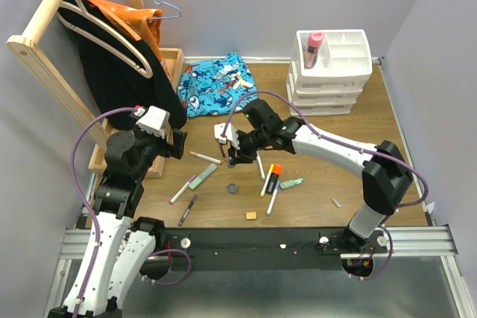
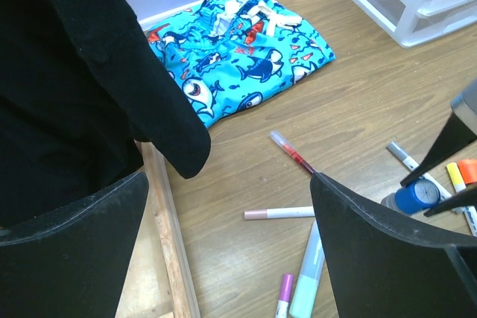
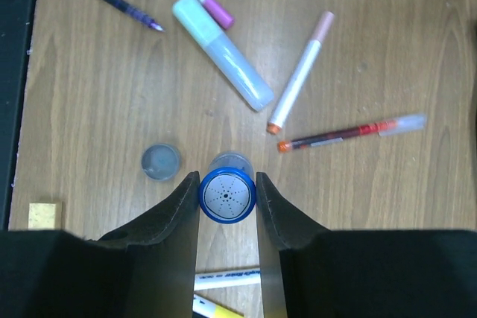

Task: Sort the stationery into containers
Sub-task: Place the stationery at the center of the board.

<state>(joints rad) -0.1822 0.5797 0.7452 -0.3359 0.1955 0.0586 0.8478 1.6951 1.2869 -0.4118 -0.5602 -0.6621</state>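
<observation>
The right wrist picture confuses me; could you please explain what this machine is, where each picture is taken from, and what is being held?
Two robot arms stand at a wooden table. The top view looks down from behind them; each wrist view looks along that arm's own hand. Pens, a mint highlighter, a grey lid and a tan eraser lie scattered; a white drawer organiser stands at the back. The right hand grips a blue-ended tube; the left hand is open and empty.
</observation>
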